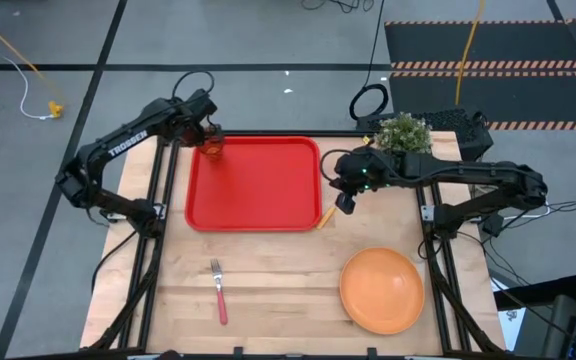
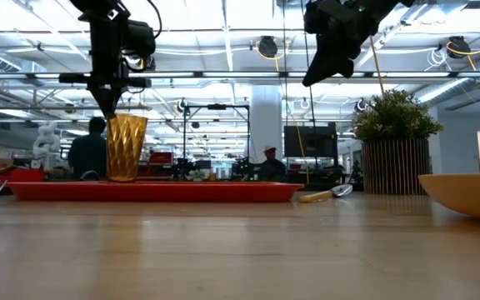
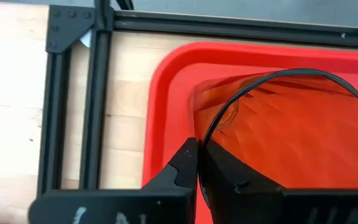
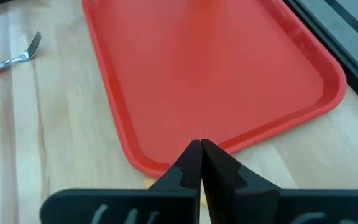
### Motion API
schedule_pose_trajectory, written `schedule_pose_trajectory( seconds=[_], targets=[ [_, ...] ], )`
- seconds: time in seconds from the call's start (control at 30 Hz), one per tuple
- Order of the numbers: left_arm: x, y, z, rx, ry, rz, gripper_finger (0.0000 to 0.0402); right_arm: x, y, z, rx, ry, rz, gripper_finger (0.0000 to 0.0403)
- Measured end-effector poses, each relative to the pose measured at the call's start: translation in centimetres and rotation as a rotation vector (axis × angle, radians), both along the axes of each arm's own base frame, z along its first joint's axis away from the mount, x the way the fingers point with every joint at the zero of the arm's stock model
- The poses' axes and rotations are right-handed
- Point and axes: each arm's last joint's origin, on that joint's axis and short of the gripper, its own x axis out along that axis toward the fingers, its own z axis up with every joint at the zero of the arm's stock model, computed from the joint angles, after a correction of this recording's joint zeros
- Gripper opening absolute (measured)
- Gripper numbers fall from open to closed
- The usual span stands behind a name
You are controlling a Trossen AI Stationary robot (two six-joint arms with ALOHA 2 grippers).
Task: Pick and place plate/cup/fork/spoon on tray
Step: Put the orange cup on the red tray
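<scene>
The amber cup [image 1: 212, 147] stands upright at the far left corner of the red tray [image 1: 268, 190], and my left gripper [image 1: 209, 134] is shut on its rim from above. It also shows in the low view [image 2: 126, 148]. My right gripper [image 1: 346, 203] is shut and empty, raised high [image 2: 317, 73] beside the tray's right edge. Below it, the orange-handled spoon [image 1: 322, 216] lies on the table against the tray's near right corner. The pink-handled fork [image 1: 218, 290] and the orange plate [image 1: 381, 290] lie on the near part of the table. My left gripper pinches the cup's wall at its rim [image 3: 207, 135], on the side toward the table's left edge, with one finger [image 3: 229, 180] inside the cup and one finger [image 3: 182, 163] outside. The fingers point down. The cup is upright, and the tray's rim hides its base in the low view.
A potted green plant [image 1: 404, 131] stands at the table's far right, behind my right arm. Black frame rails [image 3: 92, 106] run along the table's left side. Bare wood lies between the fork and the plate. People show in the room beyond [image 2: 90, 150].
</scene>
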Motion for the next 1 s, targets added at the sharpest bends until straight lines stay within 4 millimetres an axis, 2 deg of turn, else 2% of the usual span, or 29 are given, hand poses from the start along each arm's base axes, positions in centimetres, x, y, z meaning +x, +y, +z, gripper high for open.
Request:
schedule_pose_trajectory(
  seconds=[0.2,0.4,0.53,1.0],
  targets=[
    [-1.2,1.0,0.0,0.002,0.017,0.014,0.0007,-0.1,0.8,-0.2,0.006,0.033,0.031,0.0],
    [-1.8,1.8,0.1,0.02,0.006,0.017,0.0052,0.0,1.0,-0.2,0.005,0.032,0.041,0.0],
    [-2.0,2.1,0.1,0.031,0.005,0.001,0.0068,0.1,1.0,-0.1,0.002,0.014,0.041,0.0],
    [-1.9,2.7,0.3,0.067,-0.006,-0.085,0.0067,0.3,0.9,0.0,0.045,-0.019,-0.009,0.0]
  ],
)
